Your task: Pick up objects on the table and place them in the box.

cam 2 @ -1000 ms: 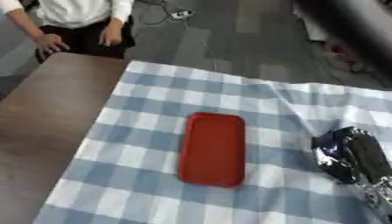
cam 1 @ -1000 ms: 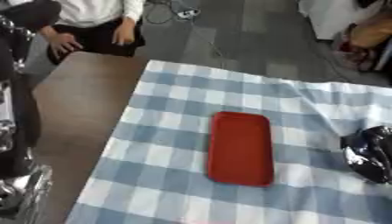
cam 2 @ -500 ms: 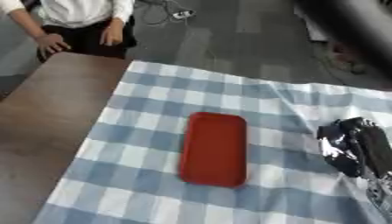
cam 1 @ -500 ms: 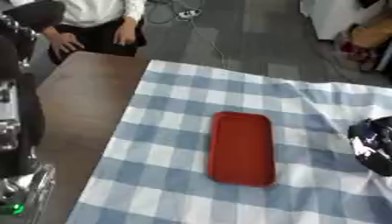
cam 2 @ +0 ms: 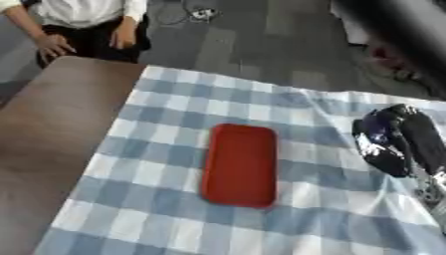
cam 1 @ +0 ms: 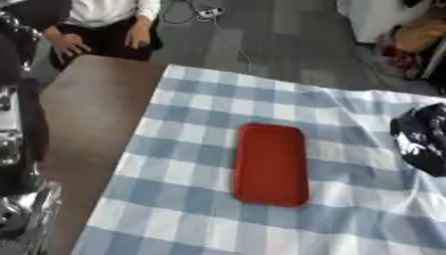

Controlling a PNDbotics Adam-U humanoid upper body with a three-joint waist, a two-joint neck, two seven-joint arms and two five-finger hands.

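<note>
Grey floor fills the top of the left eye view; below it we see a brown table (cam 1: 83, 114) with a blue-and-white checked cloth (cam 1: 191, 199) covering its right part. Centre frame, a red tray (cam 1: 271, 164) lies flat on the cloth, long side running up and down the frame. At the right edge sits a dark shiny shape, our right hand (cam 1: 424, 144), cut off by the frame; we cannot tell how its fingers stand. Down the left edge runs a black and silver arm (cam 1: 17, 149); the left hand points up.

Right eye view: tray about at centre, nothing touching it. The right hand shows more fully at centre right, well apart from the tray, over the cloth. Its dark fingers (cam 2: 418, 137) look closed on nothing, blurred.
</note>
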